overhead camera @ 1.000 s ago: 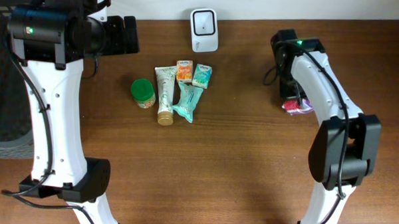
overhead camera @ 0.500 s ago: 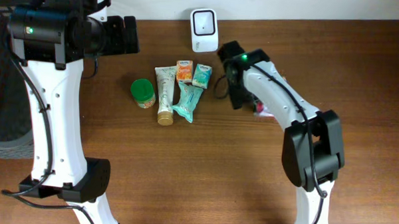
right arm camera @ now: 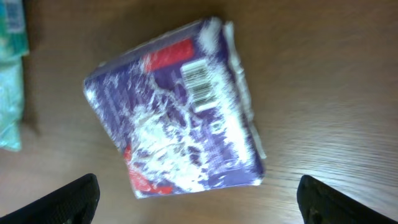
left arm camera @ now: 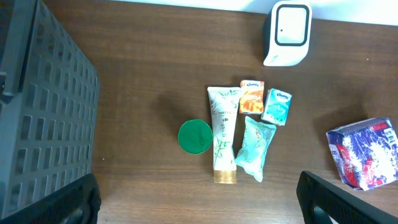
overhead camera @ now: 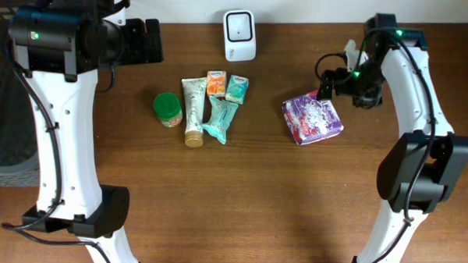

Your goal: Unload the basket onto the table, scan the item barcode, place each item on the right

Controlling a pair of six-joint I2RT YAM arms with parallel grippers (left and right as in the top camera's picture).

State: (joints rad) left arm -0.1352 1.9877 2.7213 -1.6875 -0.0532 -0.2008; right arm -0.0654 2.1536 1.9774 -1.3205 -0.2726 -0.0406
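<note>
**Right Gripper Spread Over a Free-Lying Purple Package, Barcode Face Up**

1. Right gripper (right arm camera: pixel 196 202). Its two fingers stand fully spread, one at each lower corner of the right wrist view. Nothing is pinched between them.

2. Purple package (right arm camera: pixel 180 112). It lies flat on the table (overhead camera: pixel 239 194) just ahead of the right fingertips and touches neither finger. The wrap is purple with white and red print. The barcode (right arm camera: pixel 200 87) is on a white label on the upward face, near one sealed edge. The view is blurred, so the bars cannot be read. In the overhead view the package sits right of centre at a slant to the table edge, just beside the right arm's wrist.

3. Left gripper (left arm camera: pixel 205 202). Its fingers are likewise spread wide and empty. It hangs high over the left rear of the table, with its camera looking down on the whole layout.

4. White scanner (overhead camera: pixel 240 34). It stands at the rear edge of the table near the centre, with its dark window showing. It is well apart from the purple package.

5. Item group, in front of the scanner:
   - The orange carton (overhead camera: pixel 215 83) and teal carton (overhead camera: pixel 237 88) sit side by side.
   - The cream tube (overhead camera: pixel 192 110) lies with its cap toward the front edge.
   - The teal pouch (overhead camera: pixel 221 119) lies just beside the tube, on its right.
   - The green-lidded jar (overhead camera: pixel 167 108) stands just left of the tube.

6. Black lattice crate (left arm camera: pixel 43 124). It fills the left side of the left wrist view, apart from the item group.
</note>
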